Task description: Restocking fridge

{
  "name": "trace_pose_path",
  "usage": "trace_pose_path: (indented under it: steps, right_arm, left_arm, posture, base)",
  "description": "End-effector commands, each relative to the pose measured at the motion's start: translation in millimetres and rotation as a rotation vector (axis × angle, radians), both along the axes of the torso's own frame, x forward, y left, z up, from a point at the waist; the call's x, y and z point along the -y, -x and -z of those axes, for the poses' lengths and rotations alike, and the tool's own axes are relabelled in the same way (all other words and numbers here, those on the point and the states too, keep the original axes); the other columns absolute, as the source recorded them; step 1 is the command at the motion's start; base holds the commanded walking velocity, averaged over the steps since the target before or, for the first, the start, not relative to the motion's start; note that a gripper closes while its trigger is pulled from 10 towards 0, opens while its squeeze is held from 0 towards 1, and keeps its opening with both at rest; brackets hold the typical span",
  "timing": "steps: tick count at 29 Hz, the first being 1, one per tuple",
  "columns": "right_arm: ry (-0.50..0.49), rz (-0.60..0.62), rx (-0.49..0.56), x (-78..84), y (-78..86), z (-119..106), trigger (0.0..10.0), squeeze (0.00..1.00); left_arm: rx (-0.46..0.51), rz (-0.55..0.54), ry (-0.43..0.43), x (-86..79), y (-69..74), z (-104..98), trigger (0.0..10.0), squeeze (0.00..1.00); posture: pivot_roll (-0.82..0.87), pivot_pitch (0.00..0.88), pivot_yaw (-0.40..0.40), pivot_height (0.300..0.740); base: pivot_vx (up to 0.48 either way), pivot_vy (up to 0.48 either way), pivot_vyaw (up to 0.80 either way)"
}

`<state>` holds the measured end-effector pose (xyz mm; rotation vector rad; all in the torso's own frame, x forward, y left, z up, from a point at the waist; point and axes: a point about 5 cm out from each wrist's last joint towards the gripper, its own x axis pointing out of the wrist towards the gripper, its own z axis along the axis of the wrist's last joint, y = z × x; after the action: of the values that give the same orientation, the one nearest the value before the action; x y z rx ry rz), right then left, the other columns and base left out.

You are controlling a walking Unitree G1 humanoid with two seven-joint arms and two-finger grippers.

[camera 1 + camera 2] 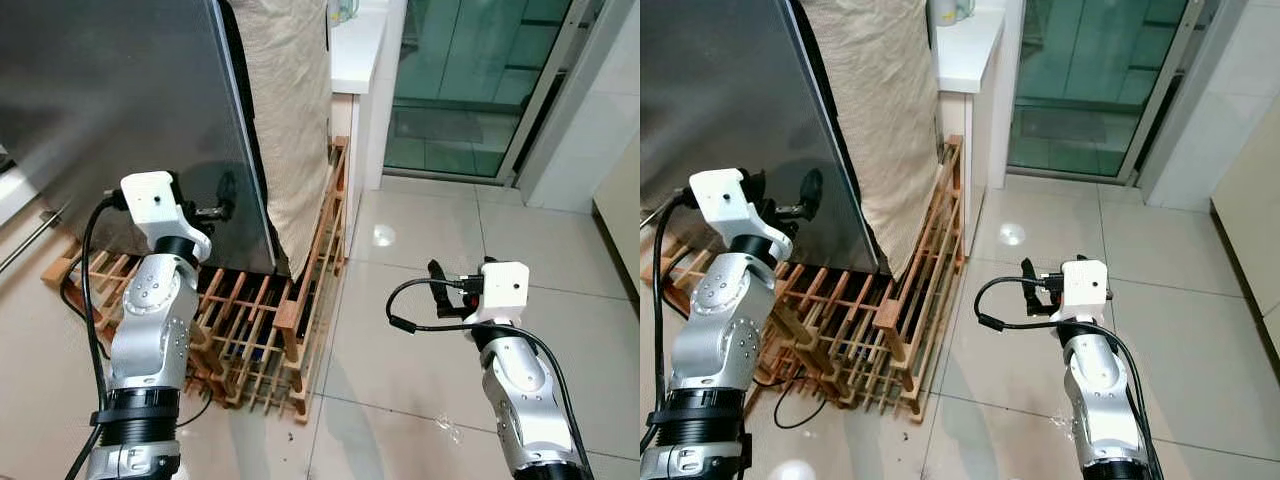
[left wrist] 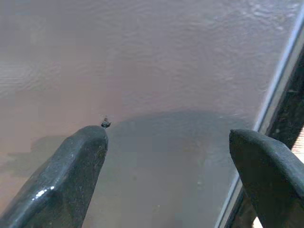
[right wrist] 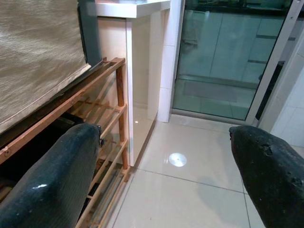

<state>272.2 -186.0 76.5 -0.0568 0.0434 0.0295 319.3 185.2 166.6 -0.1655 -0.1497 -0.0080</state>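
**Desk:** What's pictured?

**Photographer:** A kitchen corner. The robot's left gripper (image 1: 222,208) is raised to the steel fridge door (image 1: 120,110), near the door's free edge. Its fingers (image 2: 78,161) are spread wide and hold nothing; the wrist camera looks at bare metal between them. The right gripper (image 1: 437,285) hangs low over the tiled floor (image 1: 430,240), fingers (image 3: 52,180) equally far apart and empty.

**Desk:** And the fridge itself?

**Photographer:** It stands on a wooden rack (image 1: 270,330), with a beige cloth (image 1: 290,110) draped down its side. A white tabletop (image 1: 355,45) sits just beyond. No groceries in sight.

**Desk:** What's the risk?

**Photographer:** My guess: smooth steel gives the fingers little purchase, so they could skid off the edge instead of moving the door. A hard shove might rock the fridge on those slats. The black cable (image 1: 85,290) looping off the left arm hangs near the rack and could snag there.
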Motion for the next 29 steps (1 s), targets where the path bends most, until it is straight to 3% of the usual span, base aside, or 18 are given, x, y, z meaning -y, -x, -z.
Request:
trace_pose_path:
  steps: [1, 9, 11, 20, 29]
  right_arm:
    - [-0.015, 0.009, -0.012, 0.7, 1.4, 2.9, 10.0, 0.00]
    - [-0.013, 0.008, -0.021, 1.4, 1.5, 4.7, 10.0, 0.00]
    - [-0.014, 0.013, -0.022, 2.6, 1.3, 4.9, 10.0, 0.00]
    - [-0.022, 0.018, -0.025, 1.4, 0.8, 6.0, 10.0, 0.00]
    - [-0.024, 0.030, -0.027, 3.8, 4.2, 7.4, 10.0, 0.00]
  left_arm:
    - [0.011, -0.003, 0.010, 0.0, 0.1, -5.0, 10.0, 0.00]
    - [0.015, 0.092, 0.044, 20.2, 2.7, -7.1, 10.0, 0.00]
    - [0.020, 0.161, 0.041, 30.4, 4.1, -9.8, 10.0, 0.00]
    - [0.016, 0.205, 0.005, 39.3, -2.5, -11.1, 10.0, 0.00]
    - [0.023, 0.224, 0.032, 42.1, -4.8, -19.7, 10.0, 0.00]
  posture:
    - [-0.14, 0.000, 0.074, 0.740]
    - [-0.14, 0.000, 0.070, 0.740]
    - [-0.14, 0.000, 0.070, 0.740]
    - [-0.14, 0.000, 0.074, 0.740]
    - [-0.15, 0.000, 0.081, 0.740]
  base:
    - [0.000, 0.000, 0.00]
    - [0.000, 0.000, 0.00]
    - [0.000, 0.000, 0.00]
    - [0.000, 0.000, 0.00]
    - [0.000, 0.000, 0.00]
